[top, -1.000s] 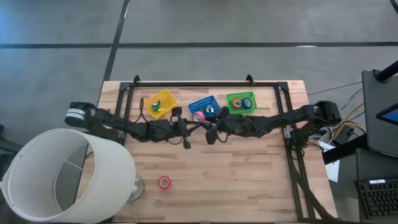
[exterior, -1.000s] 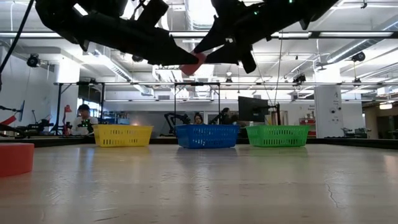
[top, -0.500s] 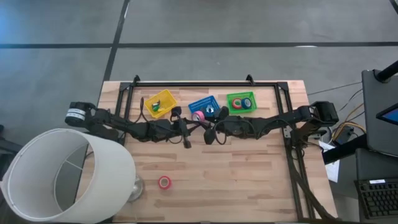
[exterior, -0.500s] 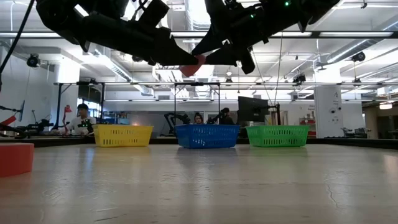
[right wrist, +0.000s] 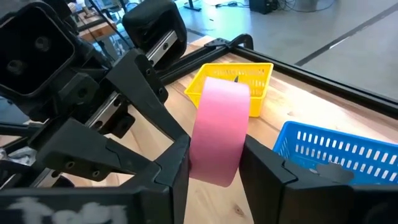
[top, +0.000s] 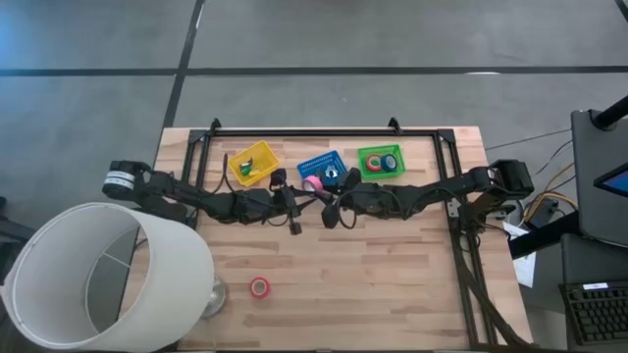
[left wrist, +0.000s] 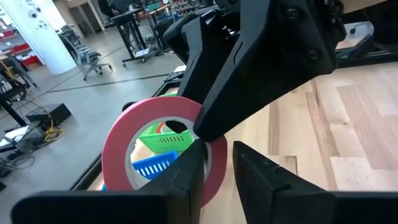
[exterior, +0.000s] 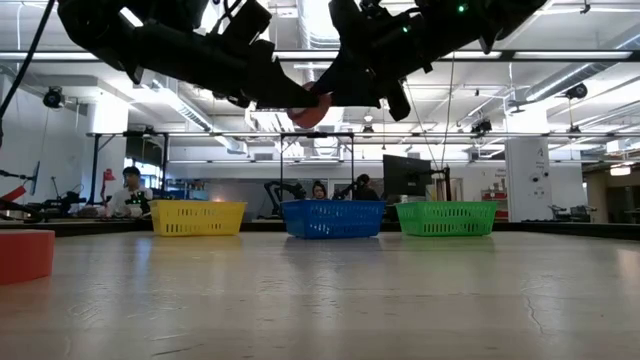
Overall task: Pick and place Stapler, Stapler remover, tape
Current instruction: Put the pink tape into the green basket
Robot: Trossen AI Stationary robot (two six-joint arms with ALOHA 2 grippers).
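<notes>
High view shows three baskets in a row at the table's far side: a yellow basket (top: pixel 253 163), a blue basket (top: pixel 322 169) and a green basket (top: pixel 379 161). Tape rolls count as follows: one pink tape roll (right wrist: pixel 219 129) held in the air between the two arms, just before the blue basket; one red roll (top: pixel 259 287) lying alone on the near part of the table; two more rolls inside the green basket, one red and one blue. The left gripper (left wrist: pixel 214 167) has one finger through the pink roll's hollow centre and one outside its rim, jaws narrowly parted around the rim. The right gripper (right wrist: pixel 214 163) has its fingers against the roll's two flat faces, closed on it. A white lampshade (top: pixel 108 279) stands at the near left corner. The wooden table (top: pixel 392 284) stands on grey floor; people sit at desks in the room behind.
</notes>
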